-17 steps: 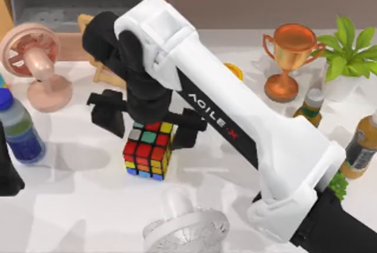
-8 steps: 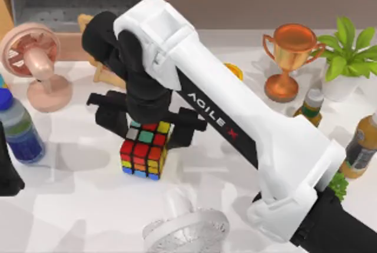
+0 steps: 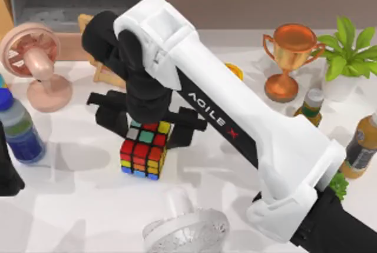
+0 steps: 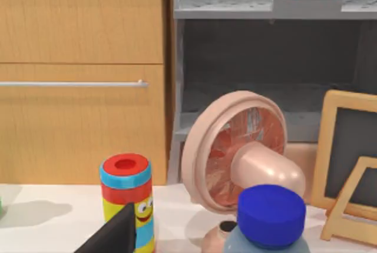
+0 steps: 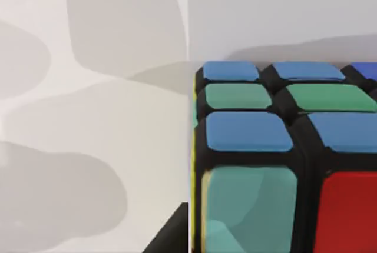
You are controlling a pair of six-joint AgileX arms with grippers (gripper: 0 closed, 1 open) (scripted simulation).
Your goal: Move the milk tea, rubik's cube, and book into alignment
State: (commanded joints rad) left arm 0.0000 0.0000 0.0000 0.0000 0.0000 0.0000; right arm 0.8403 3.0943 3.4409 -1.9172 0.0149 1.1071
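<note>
The right arm (image 3: 235,129) reaches diagonally from the table's (image 3: 76,200) near right corner toward its middle. The right gripper (image 3: 146,125) hangs over the rubik's cube (image 3: 143,150), jaws wide on either side of it. The left gripper (image 3: 7,167) sits at the left edge; its jaws I cannot tell
</note>
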